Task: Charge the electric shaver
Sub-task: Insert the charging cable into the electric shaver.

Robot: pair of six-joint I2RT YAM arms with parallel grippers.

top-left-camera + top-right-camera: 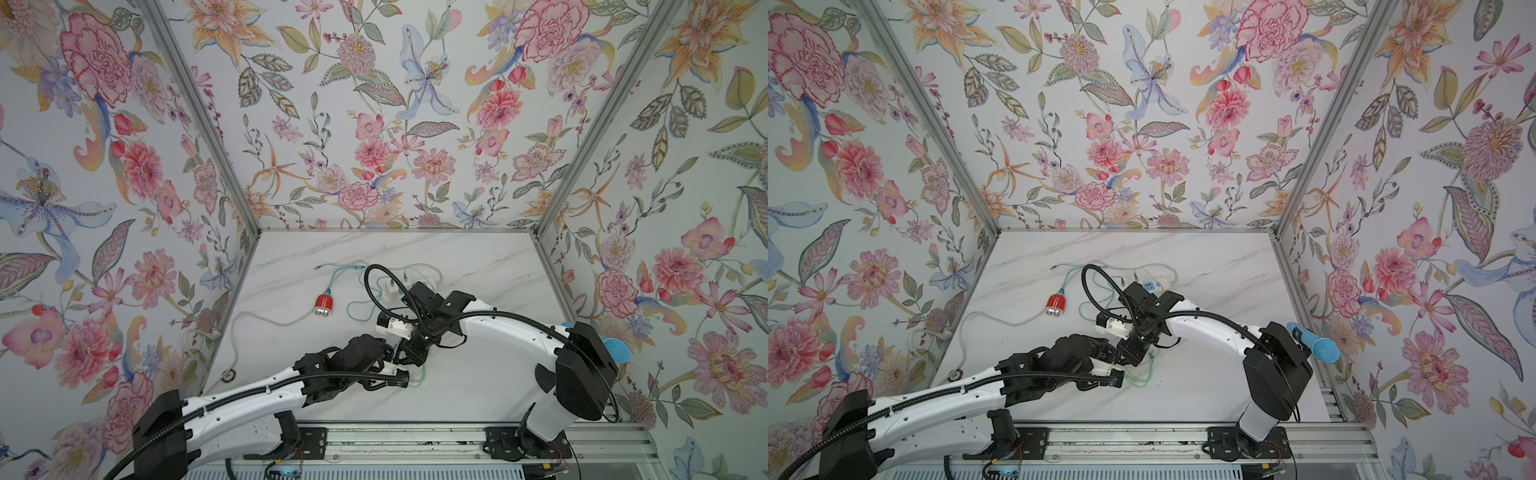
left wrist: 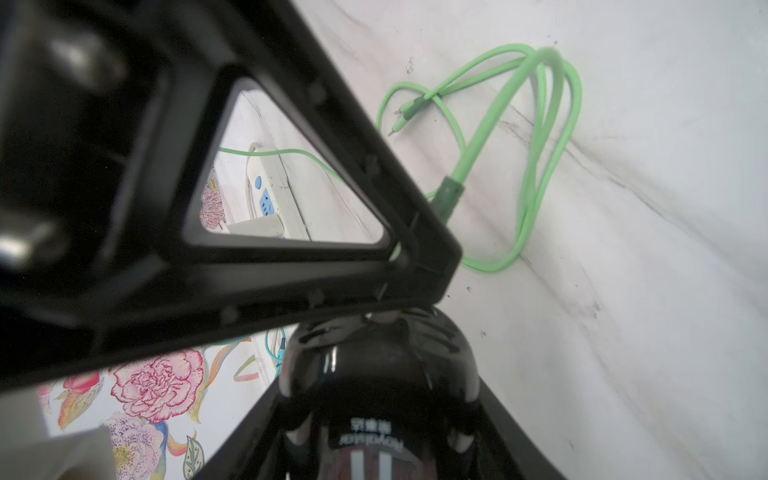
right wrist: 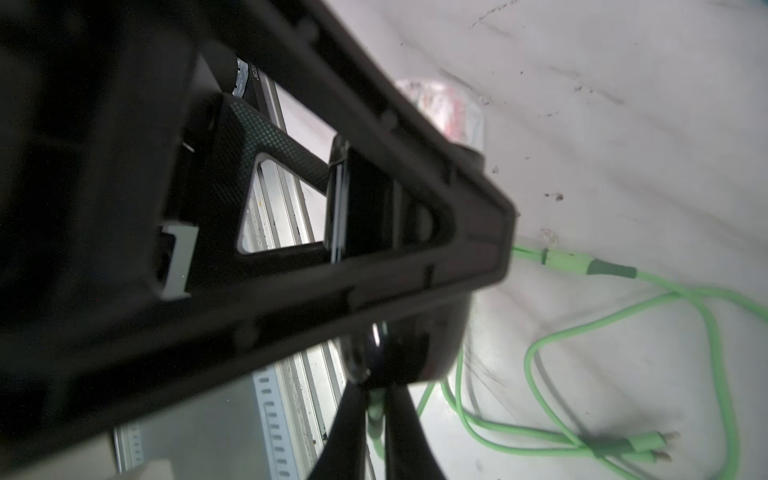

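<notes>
In both top views, my two arms meet low over the front middle of the marble table [image 1: 478, 374]. My left arm stretches in nearly flat from the near left corner, and my left claw [image 1: 392, 355] points toward the right arm. My right arm rises from the near right, elbow high, forearm reaching left, wrist bent steeply down. My right claw [image 1: 409, 359] sits just beside the left one. Loops of a green cable [image 1: 415, 379] lie on the table directly below them. Well apart, farther back and left, a red two-headed device [image 1: 323, 306] lies with a teal cable [image 1: 332, 279] running to it. A white power strip [image 1: 1150, 286] lies at the back.

In the left wrist view, my left claw's fingers [image 2: 241, 449] stand partly spread on either side of the glossy black shaver [image 2: 382, 395], holding it. One triangular finger [image 2: 291, 270] of my right claw crosses in front, its tip at the shaver's far end. The cable's dark green collar disappears behind that tip.

In the right wrist view, my right claw's fingers [image 3: 345, 436] are pinched almost together, with a bit of green cable between them. The shaver's end sits just beyond them, and the cable's loose plugs lie on the marble.
</notes>
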